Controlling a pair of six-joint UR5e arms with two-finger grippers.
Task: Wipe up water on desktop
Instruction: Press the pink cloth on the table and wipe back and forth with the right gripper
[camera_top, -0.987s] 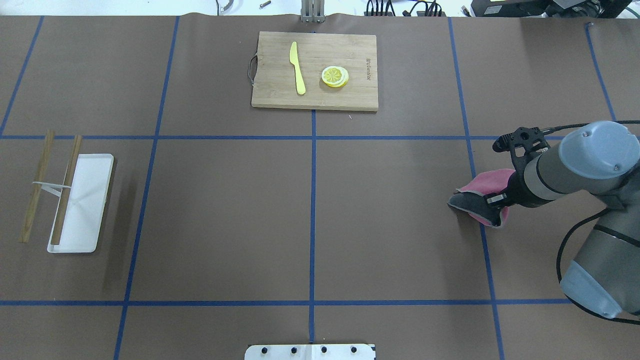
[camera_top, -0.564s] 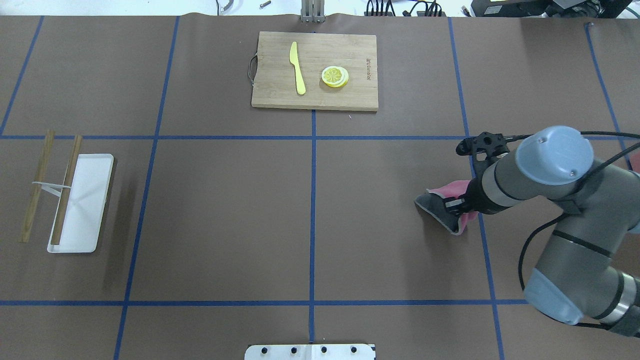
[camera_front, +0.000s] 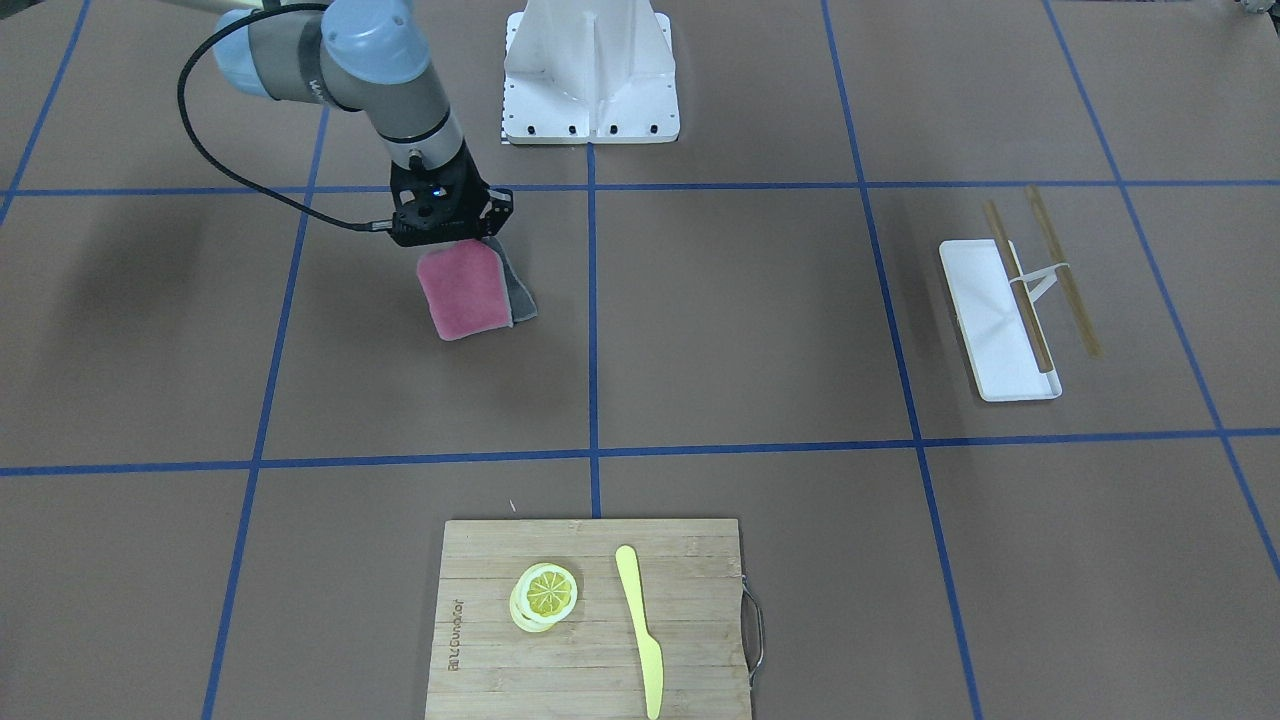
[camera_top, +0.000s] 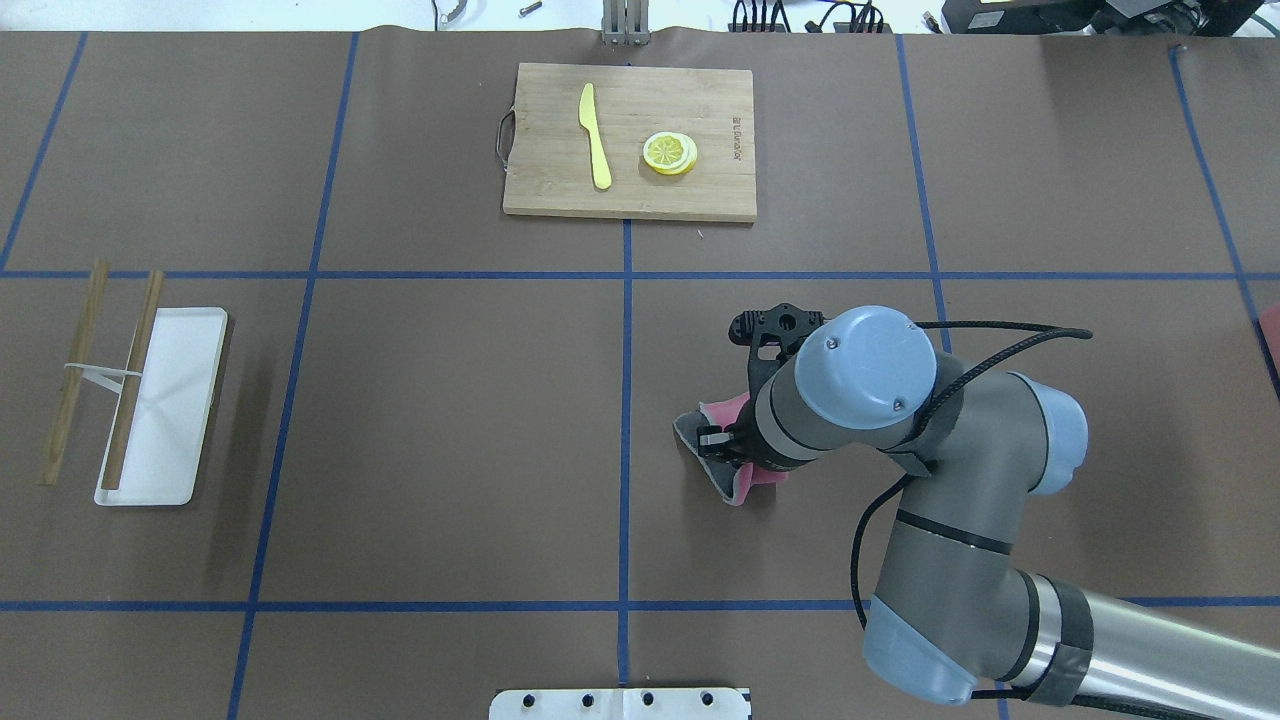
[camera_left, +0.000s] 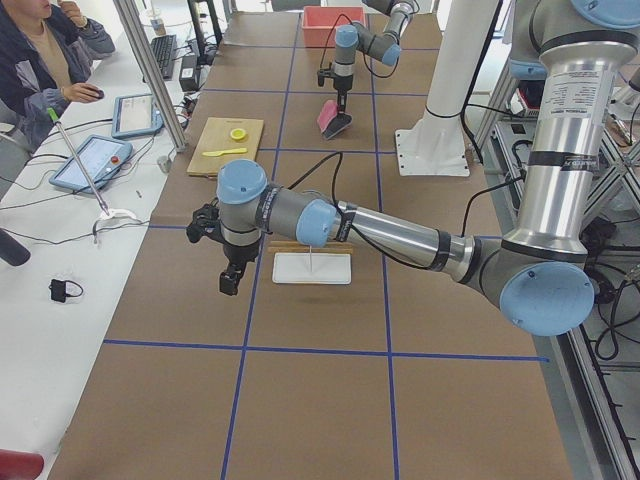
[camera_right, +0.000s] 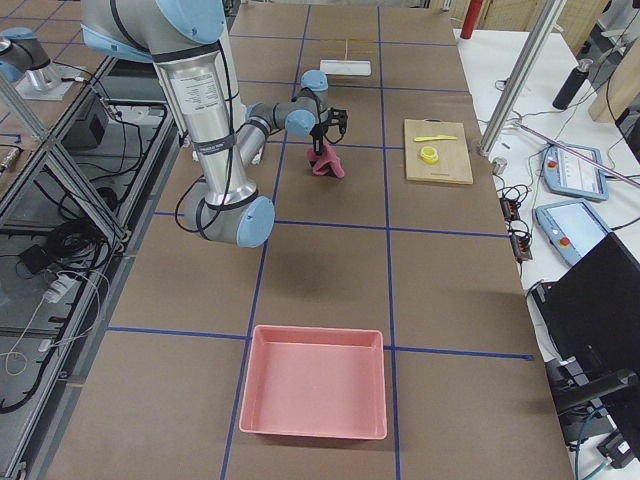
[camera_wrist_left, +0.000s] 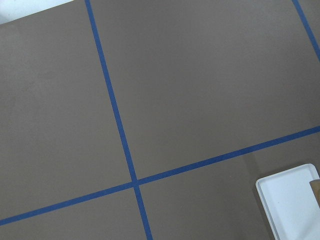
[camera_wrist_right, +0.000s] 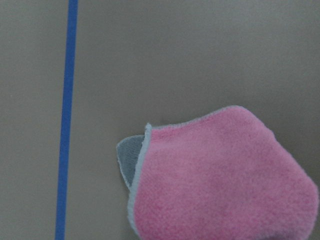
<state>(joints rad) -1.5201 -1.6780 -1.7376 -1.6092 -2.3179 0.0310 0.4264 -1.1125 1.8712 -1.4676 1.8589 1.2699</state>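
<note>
While the right gripper (camera_front: 452, 240) is clamped on the top edge of the pink-and-grey cloth (camera_front: 465, 290), the cloth hangs at upper left of the front-facing frame, just left of the centre tape line. Its lower edge is apparently on the table (camera_front: 760, 330); contact not certain.

- Table shows in every frame; no wet patch discernible on it.
- Risks: only one edge is pinched, so the cloth may fold under or bunch and smear rather than absorb. With too little downward pressure it skims. With the water unseen, the wrong square may get wiped.
- Left gripper (camera_left: 229, 280) hovers on the near side of the white tray (camera_front: 990, 320); apart or together, cannot tell.
- Wooden sticks (camera_front: 1030, 310) cross the tray at right.
- Cutting board (camera_front: 690, 600) at bottom centre carries lemon slices (camera_front: 545, 592) and a yellow knife (camera_front: 640, 630).
- All are well apart from the cloth; none obstructs, in my judgement.
</note>
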